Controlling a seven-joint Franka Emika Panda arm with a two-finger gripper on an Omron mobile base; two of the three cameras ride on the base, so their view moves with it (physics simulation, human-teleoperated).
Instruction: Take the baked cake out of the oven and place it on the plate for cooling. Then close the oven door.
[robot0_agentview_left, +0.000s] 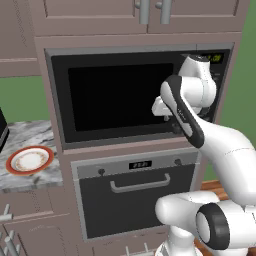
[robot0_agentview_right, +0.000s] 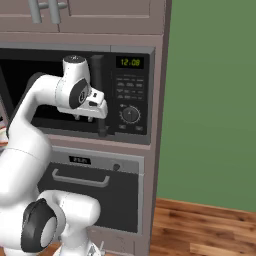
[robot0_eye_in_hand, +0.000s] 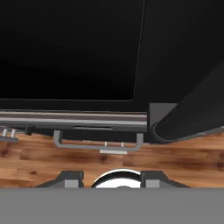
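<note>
Pincer (robot0_eye_in_hand: 112, 178) jaws stand apart with nothing between the two dark tips, which rise at the bottom of the hand view over wooden floor (robot0_eye_in_hand: 52, 157). From there the camera looks down the black glossy microwave (robot0_agentview_left: 115, 95) front to the silver bar handle (robot0_eye_in_hand: 98, 143) of the oven door (robot0_agentview_left: 137, 200) — shut, flush under the silver control strip. From the base cameras the hand sits up against the microwave's right side, beside its keypad and dial (clock lit green). The oven (robot0_agentview_left: 135, 192) is below the microwave. The plate (robot0_agentview_left: 29, 160) — white, orange-red rim — lies on the marble counter (robot0_agentview_left: 30, 135) left of the oven, well apart from the arm.
</note>
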